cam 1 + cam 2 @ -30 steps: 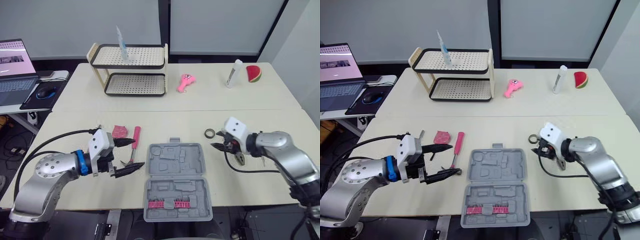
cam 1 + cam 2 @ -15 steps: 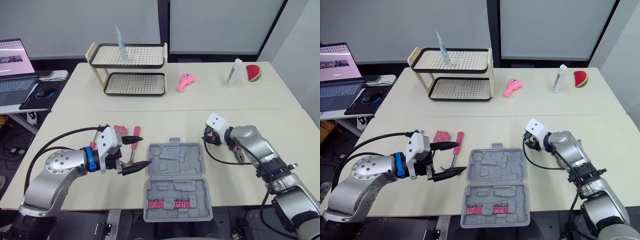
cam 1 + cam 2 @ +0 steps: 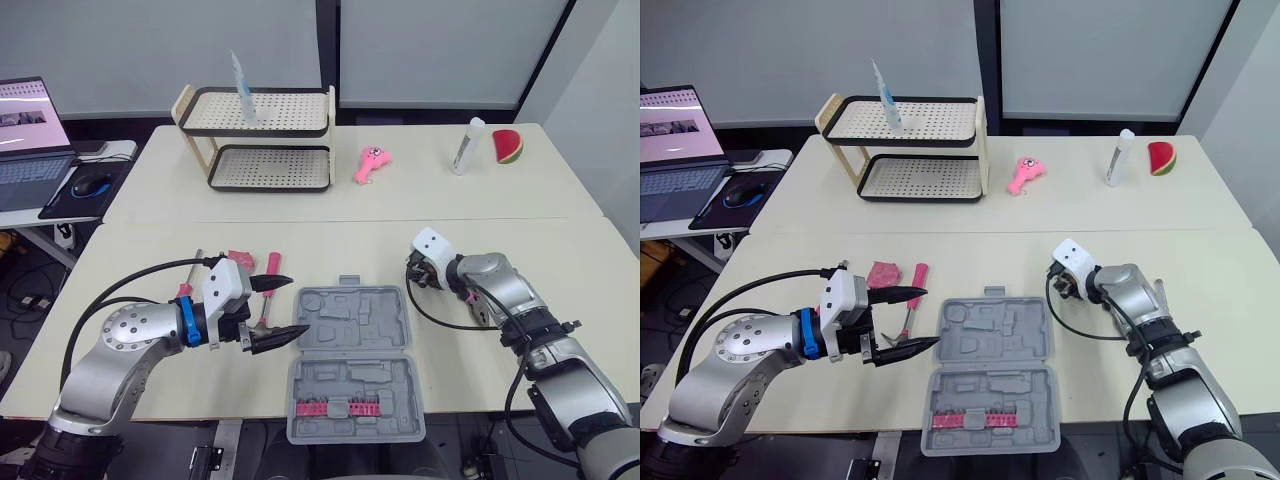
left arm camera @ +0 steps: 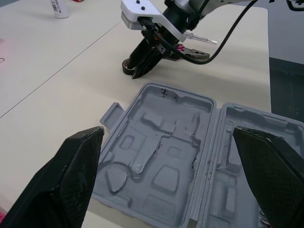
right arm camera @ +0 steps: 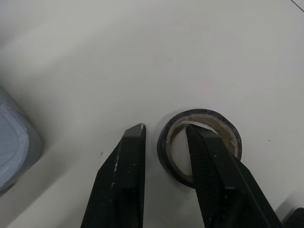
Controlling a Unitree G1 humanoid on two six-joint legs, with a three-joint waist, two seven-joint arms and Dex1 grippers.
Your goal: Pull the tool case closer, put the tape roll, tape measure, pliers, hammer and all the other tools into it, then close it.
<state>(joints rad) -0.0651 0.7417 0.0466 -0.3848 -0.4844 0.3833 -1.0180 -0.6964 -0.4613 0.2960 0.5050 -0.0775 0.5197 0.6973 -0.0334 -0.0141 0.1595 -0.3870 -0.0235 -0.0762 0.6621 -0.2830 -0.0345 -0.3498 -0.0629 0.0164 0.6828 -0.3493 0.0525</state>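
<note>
The grey tool case point(image 3: 352, 318) lies open at the table's front, its trays bare except for a pink bit strip point(image 3: 340, 407). My left gripper point(image 3: 290, 308) is open just left of the case and holds nothing. Behind it lie the pink-handled hammer point(image 3: 271, 272), the pink tape measure point(image 3: 238, 260) and a screwdriver point(image 3: 190, 280). My right gripper point(image 5: 166, 129) is closing, one finger inside the dark tape roll point(image 5: 209, 113) and one outside its wall. The roll point(image 4: 127, 66) rests on the table right of the case. The pliers point(image 4: 190, 50) lie behind that arm.
A two-tier rack point(image 3: 258, 140) stands at the back. To its right are a pink toy point(image 3: 370, 165), a white bottle point(image 3: 466, 147) and a watermelon slice point(image 3: 507, 146). A laptop point(image 3: 30, 140) sits on a side desk at the left.
My right gripper has swung in from the right and come down over the tape roll. My left gripper has edged right, closer to the case.
</note>
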